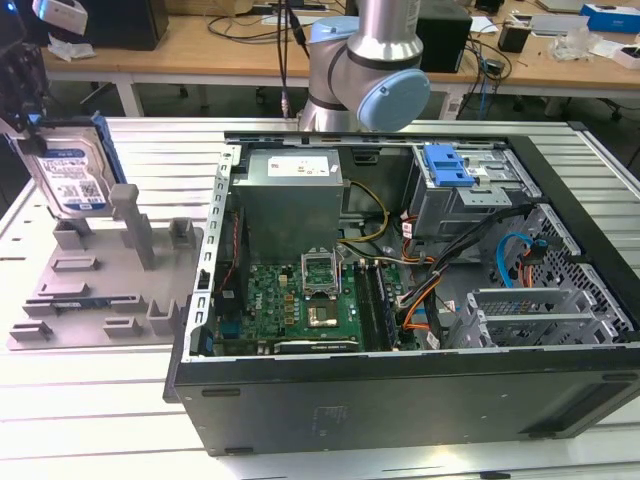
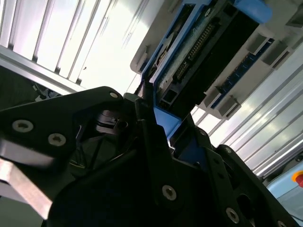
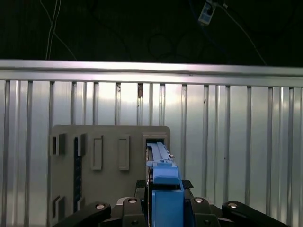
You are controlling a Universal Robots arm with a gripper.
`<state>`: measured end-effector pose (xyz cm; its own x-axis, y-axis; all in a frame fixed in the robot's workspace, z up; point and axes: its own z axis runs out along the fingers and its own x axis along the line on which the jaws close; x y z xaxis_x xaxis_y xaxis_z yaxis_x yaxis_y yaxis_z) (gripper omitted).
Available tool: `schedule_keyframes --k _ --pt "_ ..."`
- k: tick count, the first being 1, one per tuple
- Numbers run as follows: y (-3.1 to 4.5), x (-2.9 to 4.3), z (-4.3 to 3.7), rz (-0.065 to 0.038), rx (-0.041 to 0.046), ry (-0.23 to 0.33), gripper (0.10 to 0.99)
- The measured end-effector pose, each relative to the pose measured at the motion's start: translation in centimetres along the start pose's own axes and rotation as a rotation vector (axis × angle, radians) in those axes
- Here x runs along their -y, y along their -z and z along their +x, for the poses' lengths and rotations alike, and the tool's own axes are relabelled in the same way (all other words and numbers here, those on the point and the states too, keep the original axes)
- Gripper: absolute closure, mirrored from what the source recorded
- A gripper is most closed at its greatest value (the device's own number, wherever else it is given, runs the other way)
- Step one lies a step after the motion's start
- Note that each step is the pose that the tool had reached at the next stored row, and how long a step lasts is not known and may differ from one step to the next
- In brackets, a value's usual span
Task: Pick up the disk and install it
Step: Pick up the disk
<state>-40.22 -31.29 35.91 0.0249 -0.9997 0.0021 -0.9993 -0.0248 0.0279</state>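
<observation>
While gripped by the pincer (image 2: 163, 127), hangs on edge above the grey tray (image 1: 100, 290), over the tray's corner toward the exterior view's left: the disk (image 1: 72, 172), silver, with a white-and-blue label and blue rails. Tilted a little, label plain to see in the exterior view. Seemingly clear of the tray, though hard to tell whether the lower edge touches a slot there.

Pincer drawn in narrow on the disk's blue rail in both wrist views, dark fingers (image 2: 144, 123) pressed to either side of it. In the first wrist view, disk (image 3: 163, 175) seen edge-on, reaching out from the pincer (image 3: 165, 210) across the tray (image 3: 109, 189) toward a rectangular slot at the tray's rim. In the second wrist view, a row of connector pins along the disk's (image 2: 208, 52) end.

Just beside the tray, toward the exterior view's right, an open computer case (image 1: 400, 400) lying on its side, with circuit board, cables and a blue latch (image 1: 447, 165) inside. Under the tray, a slatted metal worktop (image 1: 100, 430). Beyond the tray and case, the arm (image 1: 375, 60).
</observation>
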Motion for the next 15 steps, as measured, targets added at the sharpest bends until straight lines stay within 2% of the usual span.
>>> schedule_keyframes --k 1,5,15 --pt "0.25 -0.01 0.0 0.0 0.0 0.0 0.718" --pt "2.45 -0.07 0.01 0.0 0.0 0.0 0.718" --pt "5.58 -0.16 0.02 0.0 -0.0001 0.0 0.718"
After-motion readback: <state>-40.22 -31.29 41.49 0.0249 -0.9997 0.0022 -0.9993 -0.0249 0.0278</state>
